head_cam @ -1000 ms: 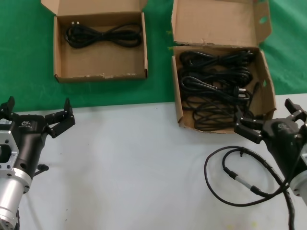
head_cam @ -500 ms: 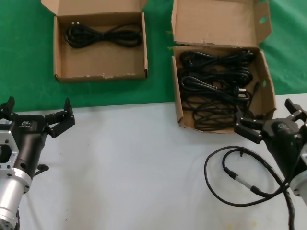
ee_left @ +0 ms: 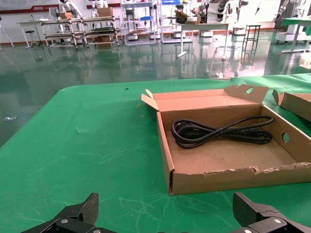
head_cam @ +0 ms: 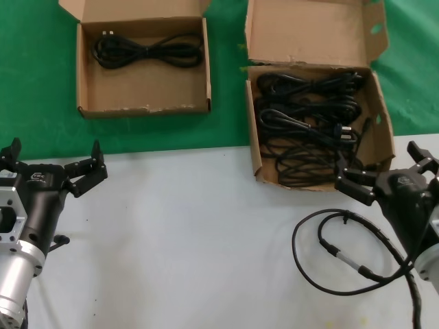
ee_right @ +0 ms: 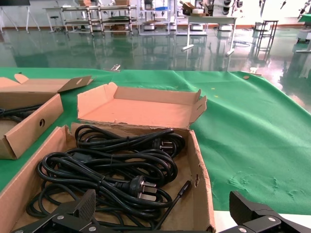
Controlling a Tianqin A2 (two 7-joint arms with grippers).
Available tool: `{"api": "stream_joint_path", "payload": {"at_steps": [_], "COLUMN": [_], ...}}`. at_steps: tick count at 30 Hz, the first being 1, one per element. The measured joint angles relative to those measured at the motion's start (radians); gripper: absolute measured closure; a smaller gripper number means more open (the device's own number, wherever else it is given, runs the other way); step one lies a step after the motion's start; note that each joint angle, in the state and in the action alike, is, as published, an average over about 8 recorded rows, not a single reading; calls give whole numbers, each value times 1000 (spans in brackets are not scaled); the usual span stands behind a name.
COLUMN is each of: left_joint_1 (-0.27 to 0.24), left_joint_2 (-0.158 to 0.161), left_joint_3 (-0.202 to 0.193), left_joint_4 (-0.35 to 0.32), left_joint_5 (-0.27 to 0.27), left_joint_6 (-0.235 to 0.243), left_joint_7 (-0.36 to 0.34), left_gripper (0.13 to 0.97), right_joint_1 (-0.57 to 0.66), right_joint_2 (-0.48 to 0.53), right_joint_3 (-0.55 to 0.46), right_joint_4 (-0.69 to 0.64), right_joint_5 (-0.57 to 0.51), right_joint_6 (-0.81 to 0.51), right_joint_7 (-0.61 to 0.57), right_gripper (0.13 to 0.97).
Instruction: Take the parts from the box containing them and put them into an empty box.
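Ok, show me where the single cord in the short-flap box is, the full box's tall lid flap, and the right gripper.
single cord (head_cam: pixel 147 51), head view, middle of the coil
tall lid flap (head_cam: pixel 305 31), head view, inner face
right gripper (head_cam: pixel 384 171), head view, midway between its fingertips

L arm low at near-left, left gripper (head_cam: pixel 53 159) fingers spread wide, nothing between them, pointing fwd. R arm low at near-right, right gripper (head_cam: pixel 385 168) also spread wide, nothing held, wrist angled fwd and inward.

Nothing has shifted since a second ago (cords, both boxes and both arms lie exactly as before).
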Motion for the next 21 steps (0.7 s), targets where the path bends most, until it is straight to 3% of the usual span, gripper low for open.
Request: {"api": "stream_joint_path", "payload": {"at_steps": [21], "left_joint_1": [0], "left_joint_2": [0], "left_joint_3": [0], "left_joint_4": [0], "left_joint_5": [0], "left_joint_6": [0], "left_joint_7": [0], "left_gripper": [132], "right_joint_1": [0], "right_joint_2": [0], "right_joint_3": [0], "right_joint_4": [0], "right_joint_5": [0], "right_joint_6": [0], "right_joint_7": [0], "right_gripper": [129]}}
